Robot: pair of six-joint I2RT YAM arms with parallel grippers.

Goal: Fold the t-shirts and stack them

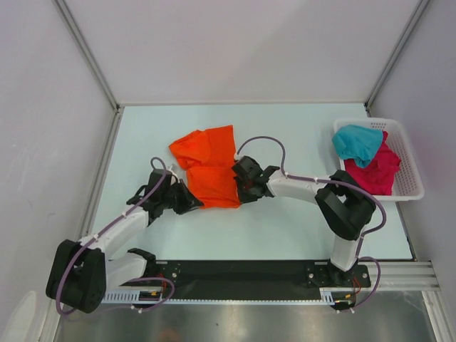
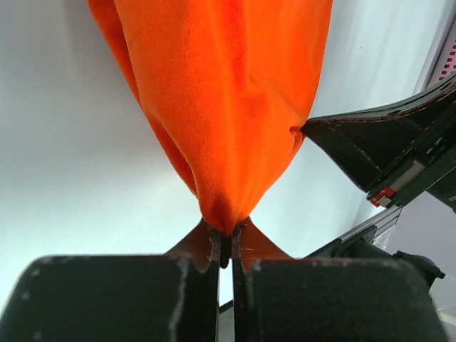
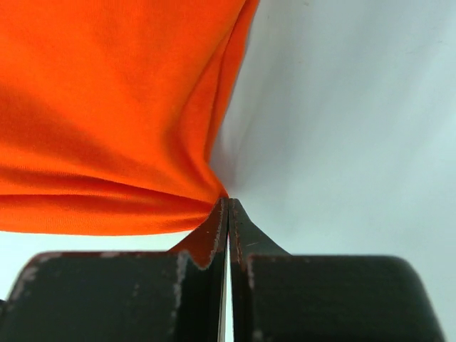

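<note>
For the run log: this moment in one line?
left gripper: shut on orange t-shirt | right gripper: shut on it | teal t-shirt, magenta t-shirt: in basket

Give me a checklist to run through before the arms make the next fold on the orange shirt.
1. The left gripper is shut on the near-left corner of the orange shirt: ok.
2. The right gripper is shut on the shirt's near-right corner: ok.
3. Every layer is caught in each grip: cannot tell.
4. The shirt lies smooth: not ok, its far left part is rumpled.
5. The table is bare beyond the shirt: ok.
6. The teal shirt and pink shirt lie in the basket, apart from the orange one: ok.
</note>
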